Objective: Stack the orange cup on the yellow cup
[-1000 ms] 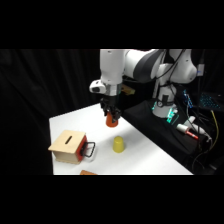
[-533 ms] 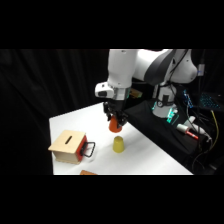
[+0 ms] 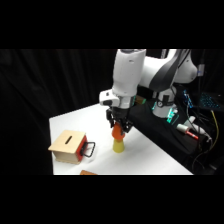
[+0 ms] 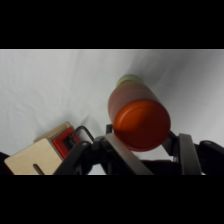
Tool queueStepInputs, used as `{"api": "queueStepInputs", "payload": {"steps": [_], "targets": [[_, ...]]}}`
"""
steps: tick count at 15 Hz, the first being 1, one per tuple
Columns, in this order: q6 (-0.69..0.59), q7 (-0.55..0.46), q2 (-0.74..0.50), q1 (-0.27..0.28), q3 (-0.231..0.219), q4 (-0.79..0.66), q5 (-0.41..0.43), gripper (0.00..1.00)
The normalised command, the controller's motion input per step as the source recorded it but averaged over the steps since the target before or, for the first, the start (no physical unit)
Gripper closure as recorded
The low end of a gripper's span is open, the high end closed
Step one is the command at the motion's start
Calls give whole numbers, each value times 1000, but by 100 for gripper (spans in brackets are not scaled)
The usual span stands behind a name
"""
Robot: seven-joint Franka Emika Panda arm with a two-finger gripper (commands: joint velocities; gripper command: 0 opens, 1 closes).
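My gripper (image 3: 119,129) is shut on the orange cup (image 3: 117,132), which hangs directly above the yellow cup (image 3: 119,145) standing on the white table (image 3: 70,122). The orange cup's lower end appears to touch or sit just over the yellow cup's top. In the wrist view the orange cup (image 4: 139,120) fills the middle between my fingers (image 4: 186,152), and only a sliver of the yellow cup (image 4: 128,79) shows behind it. The gripper (image 4: 145,150) holds the cup from both sides.
A wooden box (image 3: 68,146) with a slot on top, a red side and a black handle (image 3: 89,149) stands left of the cups; the box (image 4: 40,155) shows at the wrist view's lower left. A small brown object (image 3: 88,173) lies at the front edge. Cables and electronics (image 3: 192,125) sit right.
The arm has carried the orange cup forward and down, from above and behind the yellow cup to right on top of it.
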Motion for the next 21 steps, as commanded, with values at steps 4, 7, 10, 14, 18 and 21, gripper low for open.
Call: {"api": "queueStepInputs", "payload": {"steps": [4,7,10,14,18,21], "targets": [[200,1,129,-19,-44,-8,-27,54],[240,-124,103,-51,-42,-38,95,54],[264,-234,84,-85,-22,-37,207,54],[240,-337,101,-111,19,-1,296,54],[99,-242,39,-73,3,31,183,1],[2,-149,-61,-23,-33,10,93,0]]}}
